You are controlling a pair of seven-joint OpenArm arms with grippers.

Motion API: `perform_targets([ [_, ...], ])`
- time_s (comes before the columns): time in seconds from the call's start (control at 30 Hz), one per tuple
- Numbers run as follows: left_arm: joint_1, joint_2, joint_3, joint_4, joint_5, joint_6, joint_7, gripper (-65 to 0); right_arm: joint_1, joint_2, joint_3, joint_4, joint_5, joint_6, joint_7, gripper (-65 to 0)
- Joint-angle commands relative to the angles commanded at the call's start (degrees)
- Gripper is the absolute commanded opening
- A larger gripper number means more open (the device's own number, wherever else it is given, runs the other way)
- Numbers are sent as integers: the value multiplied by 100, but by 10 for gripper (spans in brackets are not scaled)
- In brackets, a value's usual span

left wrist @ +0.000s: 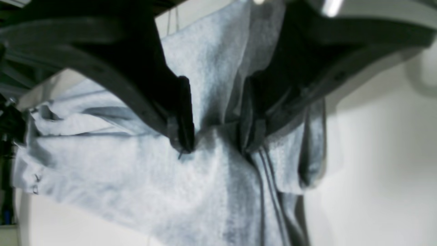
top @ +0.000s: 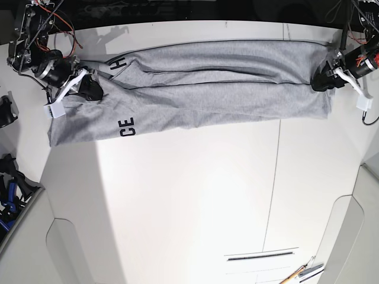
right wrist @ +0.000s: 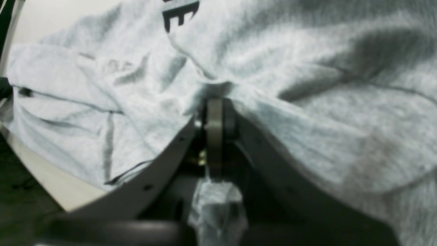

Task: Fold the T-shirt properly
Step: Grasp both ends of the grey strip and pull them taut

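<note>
Table (top: 195,195): white work surface; its near half is bare, and the cloth lies along the far edge.

T-shirt (top: 213,94): grey, drawn out into a long band across the far side of the table, nearly from the far-left corner to the far-right corner. Black letters "CE" and "H" show near its left end. Long creases run along its length, so it seems to have been pulled straight.

Step in hand: by my judgement, a lengthwise fold with only the lettered end held. To do it well once both ends are held, keep the tension even, move both ends together, and lay the cloth down without slack in the middle.

Left gripper (left wrist: 216,140): at the far-right corner in the base view. Its fingers (left wrist: 184,116) stand open around a gathered pleat of fabric, with a hemmed edge hanging just beside it. There is no firm hold.

Right gripper (right wrist: 215,102): at the far-left corner, closed tight on a bunch of cloth; a tuft pokes out behind the pads. The grab is deep, so it may drag more than one layer.

Risk: if one arm leads, I expect the band to twist and the lettered end to wrinkle.

Small items at the near-right edge (top: 305,272): too small to tell; well apart from the work.
</note>
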Motion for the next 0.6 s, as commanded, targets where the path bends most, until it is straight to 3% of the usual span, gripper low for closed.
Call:
perform_targets([
  [0.23, -431, 0, 0, 0, 22, 44, 2, -386, 345, -2, 0, 0, -17, -44, 11, -650],
  [0.3, -459, -35, 0, 17, -323, -205, 55, -386, 435, -4, 0, 0, -13, -44, -37, -650],
  [0.4, -457, -216, -50, 138, -911, -205, 236, -386, 459, -4, 0, 2, 31, -44, -94, -650],
  [0.6, -437, -544, -614, 428, -1034, -205, 400, -378, 459, -4, 0, 2, 31, -44, -96, -650],
])
